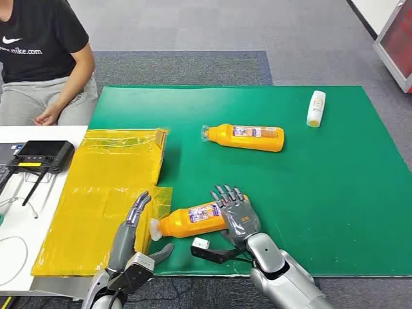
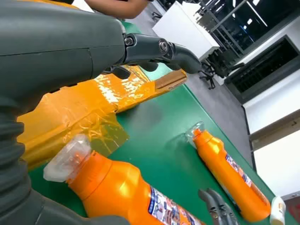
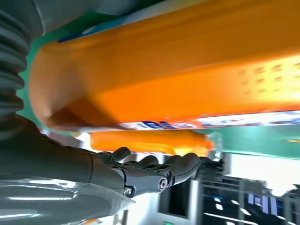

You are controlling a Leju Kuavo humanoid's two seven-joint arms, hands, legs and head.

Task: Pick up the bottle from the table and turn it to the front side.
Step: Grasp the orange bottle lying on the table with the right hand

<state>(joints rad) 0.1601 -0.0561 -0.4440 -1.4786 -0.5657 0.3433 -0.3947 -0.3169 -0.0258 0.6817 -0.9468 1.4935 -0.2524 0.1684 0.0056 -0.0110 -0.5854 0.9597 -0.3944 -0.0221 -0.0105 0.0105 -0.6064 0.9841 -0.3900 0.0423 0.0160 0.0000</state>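
A green mat [image 1: 340, 193] covers the table, which stands on grey carpet; a crumpled yellow plastic sheet [image 1: 97, 193] lies over the table's left edge, with a white surface carrying a black controller [image 1: 41, 156] beside it and a seated person in a black T-shirt [image 1: 44, 58] beyond the far left corner. The orange plastic bottle with a clear cap [image 1: 194, 221] lies on its side near the table's front edge, cap toward the yellow sheet. The right hand [image 1: 238, 215] rests on the bottle's base end, its fingers [image 1: 226, 193] extended over the body; whether they clamp it cannot be told. The left hand [image 1: 133, 241] stands just beside the cap, fingers straight and apart, holding nothing. A second orange bottle [image 1: 245, 137] lies near the table's middle, and a small white bottle [image 1: 316, 108] toward the far right corner. The left wrist view adds the cap's translucent ribbing [image 2: 67, 157] and dark windows behind; the right wrist view shows the bottle's orange underside [image 3: 169, 70] close against that hand.
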